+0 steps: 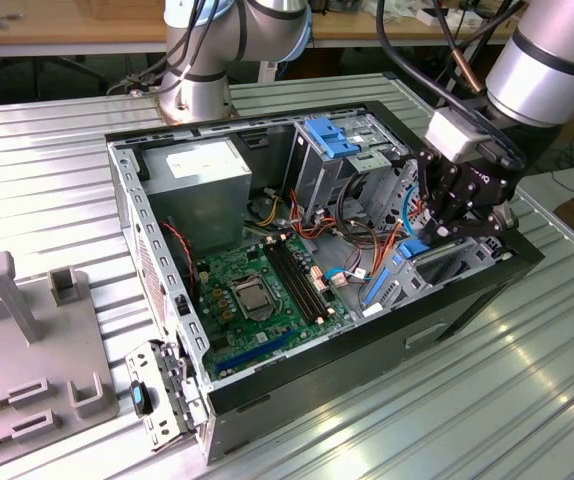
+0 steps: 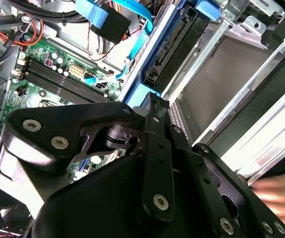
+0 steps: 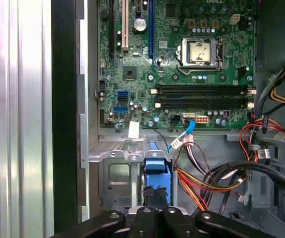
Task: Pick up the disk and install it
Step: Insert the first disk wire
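The disk [image 1: 412,250] stands on edge in the metal drive cage [image 1: 467,262] at the corner of the computer case on the exterior view's right. Its dark body [image 2: 175,47] with a blue rail sits in the cage slot in the second wrist view. In the first wrist view its blue end [image 3: 157,168] pokes up from the cage. My gripper [image 1: 433,236] hangs right over it, with the black fingers [image 3: 148,198] close together on the blue end. The gripper [image 2: 150,101] meets the blue rail at its tip.
The green motherboard [image 1: 257,285] fills the case floor, with the power supply [image 1: 202,170] behind it. A second cage with blue clips [image 1: 332,135] stands at the back. Orange and red cables [image 3: 202,183] run beside the cage. A grey fixture [image 1: 27,340] lies at the exterior view's left. A blurred hand [image 2: 279,193] is near the case.
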Robot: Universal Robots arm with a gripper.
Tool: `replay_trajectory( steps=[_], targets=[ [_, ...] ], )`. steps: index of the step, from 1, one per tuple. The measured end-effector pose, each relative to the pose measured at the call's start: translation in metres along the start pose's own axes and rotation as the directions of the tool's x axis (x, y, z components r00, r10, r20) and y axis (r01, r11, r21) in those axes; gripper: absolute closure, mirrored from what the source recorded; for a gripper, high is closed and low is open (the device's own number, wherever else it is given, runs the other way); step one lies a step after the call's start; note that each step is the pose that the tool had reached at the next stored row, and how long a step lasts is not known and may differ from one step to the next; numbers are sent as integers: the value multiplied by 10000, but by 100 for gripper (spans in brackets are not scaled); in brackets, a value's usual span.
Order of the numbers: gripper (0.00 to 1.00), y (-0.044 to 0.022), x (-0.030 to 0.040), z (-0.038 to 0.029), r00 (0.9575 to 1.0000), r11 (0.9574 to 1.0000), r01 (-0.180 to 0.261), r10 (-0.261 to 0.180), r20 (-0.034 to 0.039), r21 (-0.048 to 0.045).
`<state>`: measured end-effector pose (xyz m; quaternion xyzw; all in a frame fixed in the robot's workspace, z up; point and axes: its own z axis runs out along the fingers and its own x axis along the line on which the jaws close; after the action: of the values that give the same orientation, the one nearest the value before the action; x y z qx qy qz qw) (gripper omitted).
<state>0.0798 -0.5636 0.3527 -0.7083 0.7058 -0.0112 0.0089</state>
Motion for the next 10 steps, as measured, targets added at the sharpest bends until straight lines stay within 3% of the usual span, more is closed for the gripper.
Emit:
replay_trajectory(
  steps=[3,8,10],
  targets=[
    [89,-49,0,1,10000,10000,0,0,-1,0],
    [89,-265,0,7,10000,10000,0,0,0,0],
    [89,-308,-4,8,10000,10000,3,-3,0,0]
  ],
)
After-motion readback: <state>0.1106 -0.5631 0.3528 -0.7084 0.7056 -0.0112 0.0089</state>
